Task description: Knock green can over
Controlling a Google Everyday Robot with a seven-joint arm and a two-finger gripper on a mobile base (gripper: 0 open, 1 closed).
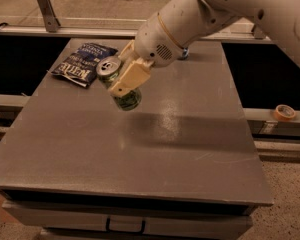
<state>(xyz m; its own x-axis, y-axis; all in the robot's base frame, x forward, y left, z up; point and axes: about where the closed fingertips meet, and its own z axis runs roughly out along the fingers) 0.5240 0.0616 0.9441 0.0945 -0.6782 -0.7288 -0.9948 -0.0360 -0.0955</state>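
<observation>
The green can (pixel 121 95) is a shiny green drink can with a silver top and pull tab. It is tilted, with its top leaning to the left toward the chip bag, over the left middle of the grey table (pixel 155 149). My gripper (pixel 116 78) is shut on the can, with one cream finger (pixel 130 77) across its front side and the other behind it. The can's base is clear of the table. The white arm reaches in from the upper right.
A dark blue chip bag (pixel 83 63) lies at the table's far left. A blue can (pixel 184 54) stands at the far edge, mostly hidden behind the arm. A roll of tape (pixel 284 112) sits on a ledge to the right. Rails run behind the table.
</observation>
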